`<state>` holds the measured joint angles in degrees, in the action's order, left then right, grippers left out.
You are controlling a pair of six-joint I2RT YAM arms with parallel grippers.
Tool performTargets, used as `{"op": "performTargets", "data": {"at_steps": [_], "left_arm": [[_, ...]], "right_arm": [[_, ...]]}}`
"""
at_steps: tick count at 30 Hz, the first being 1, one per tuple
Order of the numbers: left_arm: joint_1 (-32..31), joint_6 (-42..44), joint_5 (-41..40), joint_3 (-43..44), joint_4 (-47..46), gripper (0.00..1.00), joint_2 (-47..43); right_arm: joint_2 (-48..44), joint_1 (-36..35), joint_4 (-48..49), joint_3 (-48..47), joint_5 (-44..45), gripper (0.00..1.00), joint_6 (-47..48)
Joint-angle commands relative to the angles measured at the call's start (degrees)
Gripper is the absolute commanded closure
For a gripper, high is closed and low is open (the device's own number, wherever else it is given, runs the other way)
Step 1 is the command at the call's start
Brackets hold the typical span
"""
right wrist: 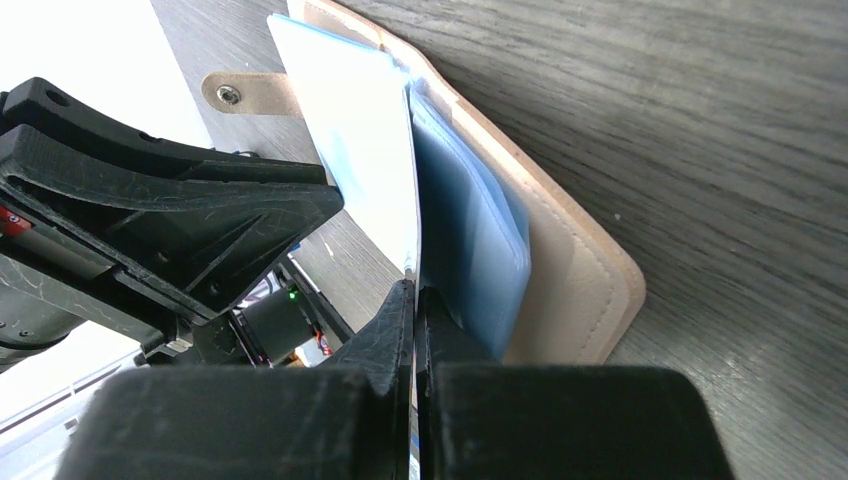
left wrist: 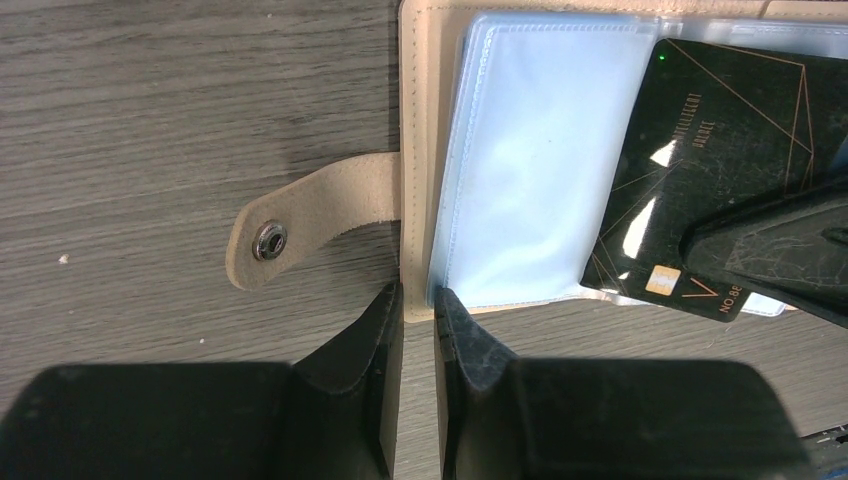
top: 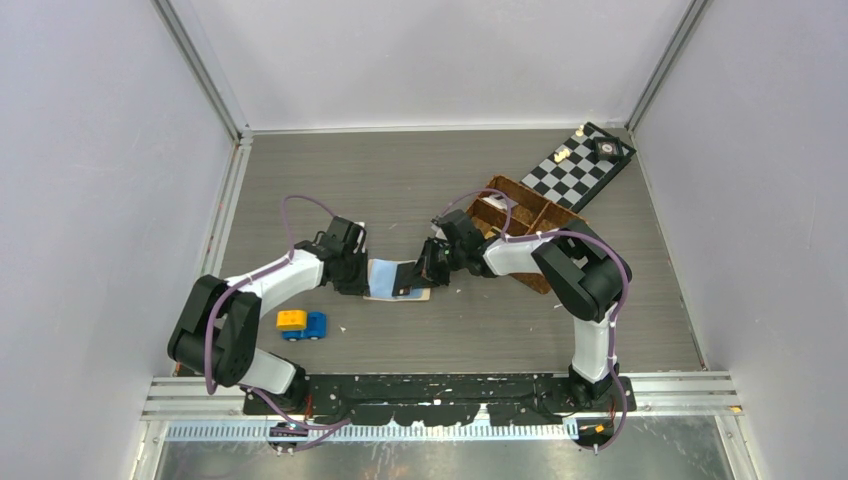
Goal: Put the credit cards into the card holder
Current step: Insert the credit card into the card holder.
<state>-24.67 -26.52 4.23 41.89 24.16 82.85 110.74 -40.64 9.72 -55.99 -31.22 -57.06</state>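
Note:
The beige card holder [top: 392, 290] lies open on the table between my two grippers, with its pale blue pockets [left wrist: 530, 160] facing up and its snap tab [left wrist: 300, 225] pointing left. My left gripper [left wrist: 418, 305] is shut on the holder's beige left edge [left wrist: 415, 150]. My right gripper [right wrist: 413, 300] is shut on a black credit card [left wrist: 700, 160]. The card lies slanted over the right part of the pockets and shows edge-on in the right wrist view [right wrist: 414, 240]. In the top view the left gripper [top: 357, 280] and right gripper [top: 418, 276] sit at opposite ends of the holder. No yellow-tan or silver card is in view.
A yellow block [top: 291, 319] and a blue toy block [top: 310, 326] lie near the left arm. A brown woven divided basket [top: 520, 225] stands behind the right arm. A chessboard [top: 580, 165] with a few pieces lies at the back right corner. Walls enclose the table.

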Motion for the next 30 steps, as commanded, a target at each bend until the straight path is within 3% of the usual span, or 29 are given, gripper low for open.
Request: {"op": "performTargets", "data": {"at_steps": [1, 30], "left_arm": [[-0.1, 0.9, 0.3, 0.3, -2.2, 0.83, 1.9], [-0.1, 1.1, 0.7, 0.4, -2.1, 0.84, 2.2]], "right_arm": [[0.5, -1.0, 0.0, 1.0, -0.7, 1.00, 1.1], [4.7, -1.0, 0.6, -0.9, 1.1, 1.00, 2.5]]}}
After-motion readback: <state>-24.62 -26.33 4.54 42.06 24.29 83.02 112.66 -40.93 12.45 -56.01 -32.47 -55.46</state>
